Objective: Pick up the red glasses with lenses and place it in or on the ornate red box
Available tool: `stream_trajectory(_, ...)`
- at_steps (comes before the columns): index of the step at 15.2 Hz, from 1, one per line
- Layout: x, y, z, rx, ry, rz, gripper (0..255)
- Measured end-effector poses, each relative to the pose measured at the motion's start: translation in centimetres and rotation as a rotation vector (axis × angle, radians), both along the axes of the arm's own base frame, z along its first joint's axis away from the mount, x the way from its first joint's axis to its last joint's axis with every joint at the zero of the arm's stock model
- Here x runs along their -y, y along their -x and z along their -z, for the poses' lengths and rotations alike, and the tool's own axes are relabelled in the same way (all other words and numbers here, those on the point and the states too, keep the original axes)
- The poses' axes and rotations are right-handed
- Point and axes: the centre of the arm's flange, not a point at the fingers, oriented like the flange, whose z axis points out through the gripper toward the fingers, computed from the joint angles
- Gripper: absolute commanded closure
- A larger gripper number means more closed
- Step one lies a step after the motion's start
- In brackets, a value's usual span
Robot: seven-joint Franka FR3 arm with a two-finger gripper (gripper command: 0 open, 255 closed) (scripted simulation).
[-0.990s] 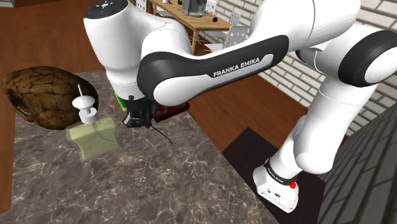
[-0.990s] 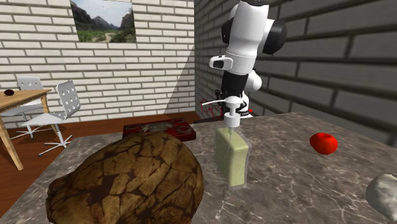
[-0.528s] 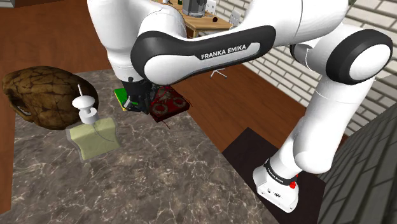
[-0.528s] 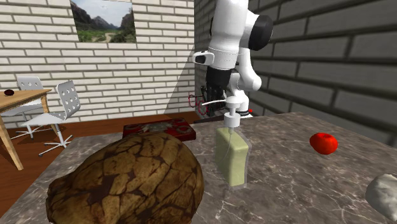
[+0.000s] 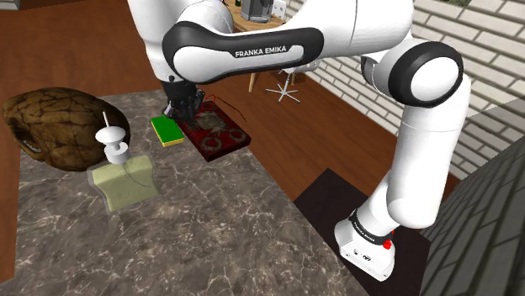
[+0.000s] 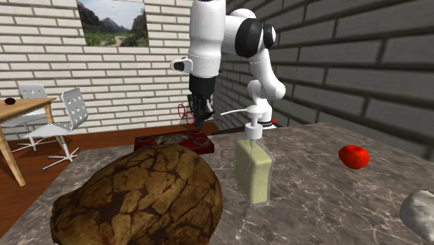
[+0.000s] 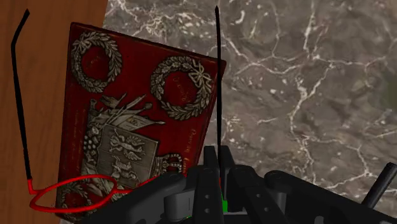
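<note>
The tool (image 5: 182, 110) has swung away from the pump bottle (image 5: 123, 176) since a second ago. It was then low over the bare stone beside the bottle, and now hangs above the ornate red box (image 5: 217, 134). In the second exterior view the arm has crossed from straight behind the bottle (image 6: 254, 167) to its left, and the tool (image 6: 198, 115) stands over the box (image 6: 177, 141). The red glasses (image 6: 185, 109) have come with it. The green block (image 5: 167, 130), half hidden by the arm before, now lies in plain sight just beside the box.

The worktop (image 5: 193, 240) is dark veined marble, and the box sits at its edge, next to a wooden floor (image 5: 76, 50). A large brown cracked lump (image 5: 57, 126) rests near the bottle, and a small red fruit (image 6: 355, 156) lies well apart from it. White brick walls (image 6: 104, 83) carry a landscape picture (image 6: 111, 21). White chairs (image 6: 64, 120) stand by a wooden table (image 6: 21, 110).

In the wrist view the tool (image 7: 216, 158) is nearly closed, its fingers (image 7: 206, 172) pinching one thin black temple of the glasses (image 7: 76, 194). The red front frame hangs at the box's end, by the wreath next to its silver crest, one lens jutting past the side edge. The other temple reaches out past the box's edge over the floor.
</note>
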Motion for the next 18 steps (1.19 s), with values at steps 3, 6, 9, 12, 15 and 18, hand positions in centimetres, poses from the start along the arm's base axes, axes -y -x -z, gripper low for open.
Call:
stream_trajectory(3, 1.8, -3.5, -0.1, 0.000, 0.000, 0.000, 255)
stream_trajectory(6, 4.1, -7.0, -0.4, 0.000, 0.000, 0.000, 255)
stream_trajectory(9, 5.1, -9.3, 0.0, 0.000, 0.000, 0.000, 255)
stream_trajectory(12, 5.2, -9.5, 1.4, 0.000, 0.001, 0.000, 255)
stream_trajectory(15, 5.4, -9.6, 3.0, 0.000, 0.001, 0.000, 255)
stream_trajectory(18, 5.2, -9.6, 4.5, 0.000, 0.001, 0.000, 255)
